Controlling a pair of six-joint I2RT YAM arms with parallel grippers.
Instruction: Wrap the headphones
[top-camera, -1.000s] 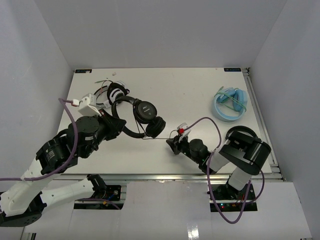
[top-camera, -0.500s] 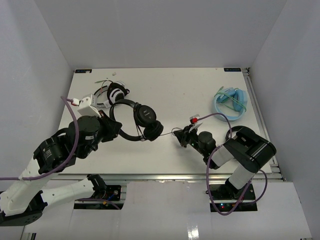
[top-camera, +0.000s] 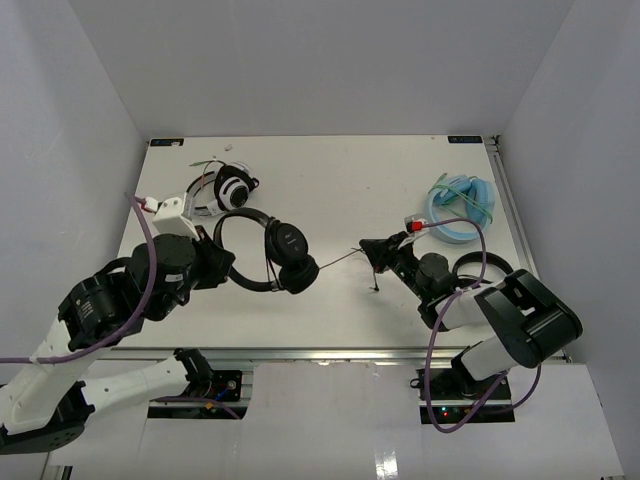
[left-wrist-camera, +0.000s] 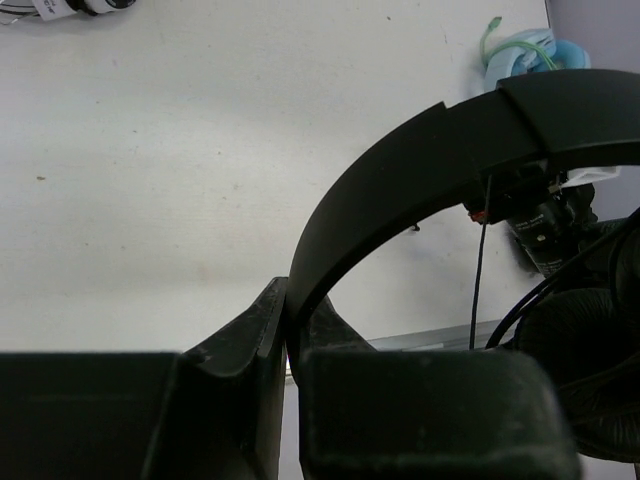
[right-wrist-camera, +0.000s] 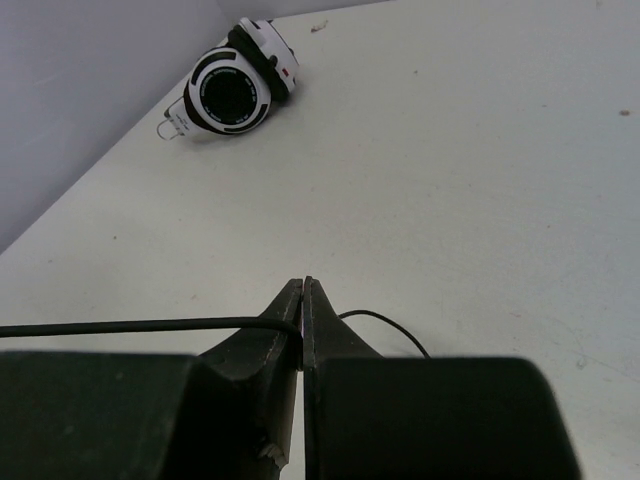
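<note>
Left gripper (left-wrist-camera: 287, 303) is clamped on the thin headband of the black over-ear headphones (top-camera: 287, 252), which sit left of centre over the white table (top-camera: 350, 180). Right gripper (right-wrist-camera: 303, 300) is pinched shut on the long thin black cable (top-camera: 337, 261), drawn straight out from the earcups. Cable turns visible around the headphones, so I judge wrapping under way, with some winding left.
</note>
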